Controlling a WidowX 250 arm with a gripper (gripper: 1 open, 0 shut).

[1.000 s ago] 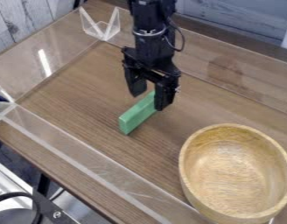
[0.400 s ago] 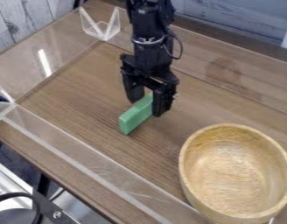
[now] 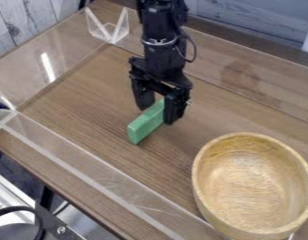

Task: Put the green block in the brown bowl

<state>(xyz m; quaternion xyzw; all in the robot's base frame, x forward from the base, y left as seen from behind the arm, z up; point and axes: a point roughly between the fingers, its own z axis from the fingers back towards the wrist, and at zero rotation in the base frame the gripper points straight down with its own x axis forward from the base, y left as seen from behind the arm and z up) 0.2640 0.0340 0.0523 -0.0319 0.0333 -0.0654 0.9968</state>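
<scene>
The step in hand is the grasp. The gripper [image 3: 161,101] points straight down over the far end of the block [image 3: 147,122], jaws spread wide with one finger on either side of the bar and nothing held yet. The block lies flat on the table [image 3: 82,103], near the middle, its long axis running from about 1 o'clock to 7 o'clock. The bowl [image 3: 254,182] sits empty at roughly 4 o'clock from the block, well apart.

Next, I judge, the jaws must close across the bar's narrow width; then comes a lift and a carry toward 4 o'clock, high enough to clear the thick rim.

Against the earliest frame, the gripper has sunk slightly lower around the block; since the middle frame nothing visibly differs. Block and bowl have not shifted.
</scene>
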